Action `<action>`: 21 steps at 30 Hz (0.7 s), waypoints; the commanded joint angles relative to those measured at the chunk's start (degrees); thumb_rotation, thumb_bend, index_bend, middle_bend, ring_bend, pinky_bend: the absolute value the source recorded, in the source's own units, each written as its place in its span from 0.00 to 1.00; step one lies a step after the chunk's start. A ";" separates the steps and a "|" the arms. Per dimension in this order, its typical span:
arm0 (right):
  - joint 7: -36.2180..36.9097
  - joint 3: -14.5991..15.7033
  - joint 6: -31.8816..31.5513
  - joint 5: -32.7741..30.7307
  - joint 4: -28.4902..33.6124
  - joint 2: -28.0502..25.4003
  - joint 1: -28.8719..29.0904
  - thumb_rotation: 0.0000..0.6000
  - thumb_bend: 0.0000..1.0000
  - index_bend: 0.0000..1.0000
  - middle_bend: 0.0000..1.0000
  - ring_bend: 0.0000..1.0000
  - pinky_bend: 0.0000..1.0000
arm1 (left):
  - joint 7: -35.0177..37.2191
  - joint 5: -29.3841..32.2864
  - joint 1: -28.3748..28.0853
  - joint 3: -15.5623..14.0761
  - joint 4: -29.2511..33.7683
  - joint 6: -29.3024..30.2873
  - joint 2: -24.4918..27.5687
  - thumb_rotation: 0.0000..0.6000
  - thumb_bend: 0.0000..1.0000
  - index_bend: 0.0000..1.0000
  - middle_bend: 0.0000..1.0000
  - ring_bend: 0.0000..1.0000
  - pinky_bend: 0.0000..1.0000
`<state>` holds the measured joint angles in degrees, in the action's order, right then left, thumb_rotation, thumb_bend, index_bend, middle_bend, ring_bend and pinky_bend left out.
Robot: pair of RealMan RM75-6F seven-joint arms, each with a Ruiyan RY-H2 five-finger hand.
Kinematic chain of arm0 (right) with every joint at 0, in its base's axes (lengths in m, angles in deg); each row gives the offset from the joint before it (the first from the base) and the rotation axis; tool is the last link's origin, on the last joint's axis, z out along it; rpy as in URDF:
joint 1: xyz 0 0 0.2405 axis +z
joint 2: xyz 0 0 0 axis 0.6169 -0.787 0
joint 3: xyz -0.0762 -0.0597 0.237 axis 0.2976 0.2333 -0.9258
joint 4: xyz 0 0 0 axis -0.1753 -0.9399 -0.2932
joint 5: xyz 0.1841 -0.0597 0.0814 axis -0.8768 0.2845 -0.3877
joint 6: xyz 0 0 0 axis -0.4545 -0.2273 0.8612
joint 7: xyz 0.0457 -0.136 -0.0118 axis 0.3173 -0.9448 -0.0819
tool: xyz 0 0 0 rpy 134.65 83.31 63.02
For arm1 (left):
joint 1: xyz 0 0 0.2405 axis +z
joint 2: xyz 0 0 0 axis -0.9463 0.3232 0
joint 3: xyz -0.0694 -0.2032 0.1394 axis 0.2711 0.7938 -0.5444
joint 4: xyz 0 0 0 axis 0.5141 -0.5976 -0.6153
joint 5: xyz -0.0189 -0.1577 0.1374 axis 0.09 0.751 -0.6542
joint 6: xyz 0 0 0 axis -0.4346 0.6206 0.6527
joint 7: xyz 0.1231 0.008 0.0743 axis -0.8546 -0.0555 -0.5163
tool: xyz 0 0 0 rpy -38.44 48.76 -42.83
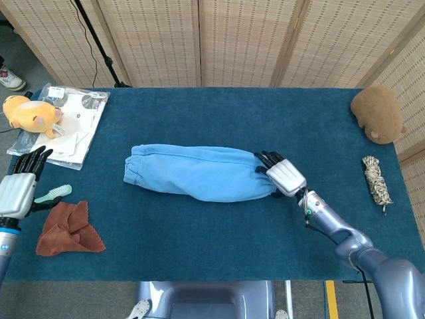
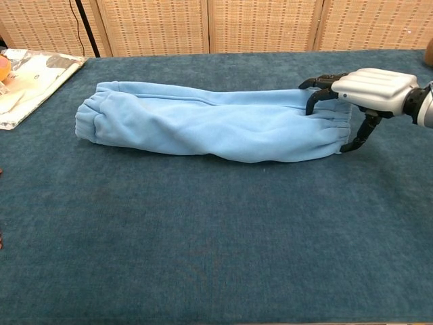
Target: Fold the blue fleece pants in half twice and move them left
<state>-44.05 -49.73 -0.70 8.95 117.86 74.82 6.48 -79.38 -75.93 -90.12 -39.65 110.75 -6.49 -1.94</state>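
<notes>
Blue fleece pants [image 1: 198, 173] lie lengthwise left-right, right robot hand [image 1: 284, 177] at their right end.

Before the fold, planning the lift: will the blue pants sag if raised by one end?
Probably. The blue pants look like soft, wrinkled fleece, so they should droop and trail. Likely light but grippy on the table cloth, dragging rather than sliding.

The blue fleece pants [image 2: 210, 125] lie folded lengthwise on the dark blue table [image 2: 203, 244] — cuffs at the left, elastic waistband at the right. The right hand [image 2: 358, 91] hovers over the waistband end, fingers [image 2: 318, 91] curled down onto the fabric — thumb beside the edge.
</notes>
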 commanded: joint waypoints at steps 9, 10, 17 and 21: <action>6.52 0.75 -4.62 0.35 -9.63 5.82 -0.14 1.00 0.61 0.52 0.27 0.21 0.37 | 0.52 0.22 0.00 0.28 -0.24 -0.73 -0.14 1.00 0.17 0.00 0.00 0.00 0.00; 7.13 0.68 -5.16 0.26 -10.31 6.31 -0.27 1.00 0.62 0.53 0.29 0.23 0.39 | 0.58 0.26 0.01 0.31 -0.27 -0.79 -0.13 1.00 0.17 0.00 0.00 0.00 0.00; 12.88 -0.39 -5.88 -1.57 -13.46 8.82 -0.66 1.00 0.65 0.63 0.38 0.32 0.44 | 0.55 0.06 0.02 0.28 -0.24 -1.12 -0.18 1.00 0.17 0.00 0.00 0.00 0.00; 15.15 -1.06 -6.75 -2.26 -12.77 8.76 -0.46 1.00 0.66 0.64 0.38 0.33 0.44 | 0.64 0.10 0.01 0.30 -0.29 -1.35 -0.19 1.00 0.17 0.00 0.00 0.00 0.00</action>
<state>-29.50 -50.46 -7.10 7.05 104.83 83.51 5.95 -78.74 -75.84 -90.11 -39.36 110.46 -7.82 -2.13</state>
